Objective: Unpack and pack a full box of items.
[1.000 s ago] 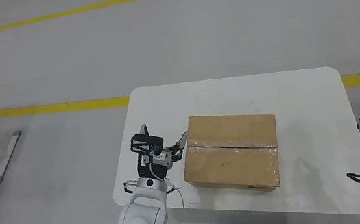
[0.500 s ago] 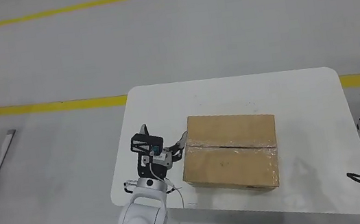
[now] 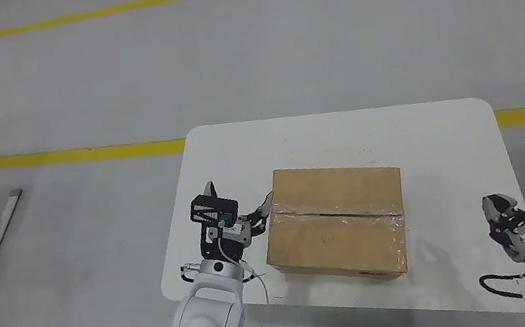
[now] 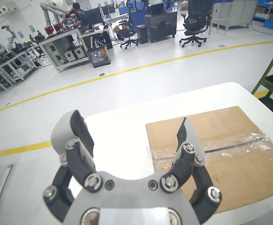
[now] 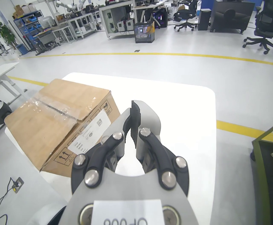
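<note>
Box (image 3: 336, 222): flaps closed and taped, standing on the table (image 3: 339, 132), toward its near edge. My left gripper (image 4: 130, 119): jaws wide open, empty, at the box's left end, one finger by its top edge; contact not determinable. My right gripper (image 5: 133, 106): jaws closed on nothing, over the table's right side, apart from the box.

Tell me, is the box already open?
No, the box is shut, with clear tape running over its top seam.

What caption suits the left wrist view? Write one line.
Left gripper, jaws open, beside the taped cardboard box on the white table.
</note>
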Available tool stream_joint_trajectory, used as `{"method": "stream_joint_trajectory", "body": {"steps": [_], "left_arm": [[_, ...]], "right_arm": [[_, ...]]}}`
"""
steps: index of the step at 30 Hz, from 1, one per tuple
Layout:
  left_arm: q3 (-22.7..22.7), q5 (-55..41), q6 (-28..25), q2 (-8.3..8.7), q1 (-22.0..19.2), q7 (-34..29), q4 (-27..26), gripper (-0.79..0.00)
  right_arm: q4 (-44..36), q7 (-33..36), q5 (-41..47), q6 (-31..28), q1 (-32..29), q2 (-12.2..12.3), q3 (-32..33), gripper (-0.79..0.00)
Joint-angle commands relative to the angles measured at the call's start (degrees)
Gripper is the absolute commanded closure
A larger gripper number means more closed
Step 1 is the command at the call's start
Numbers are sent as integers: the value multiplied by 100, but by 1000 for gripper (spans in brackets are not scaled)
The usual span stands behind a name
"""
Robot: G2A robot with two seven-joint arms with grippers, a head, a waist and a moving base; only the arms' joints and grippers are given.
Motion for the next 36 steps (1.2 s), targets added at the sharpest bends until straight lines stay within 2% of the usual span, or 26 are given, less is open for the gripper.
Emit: {"method": "stream_joint_trajectory", "body": {"steps": [1, 3, 26, 36], "left_arm": [[0, 0, 0, 0, 0, 0, 0, -785], [0, 0, 0, 0, 0, 0, 0, -785], [0, 0, 0, 0, 0, 0, 0, -785], [0, 0, 0, 0, 0, 0, 0, -785]], "right_arm": [[285, -93, -82, -55, 139, -9, -137, 0], [579, -79, -15, -77, 301, -24, -264, 0], [579, -79, -15, -77, 301, -24, -264, 0], [592, 436, -225, 191, 686, -57, -550, 0]]}}
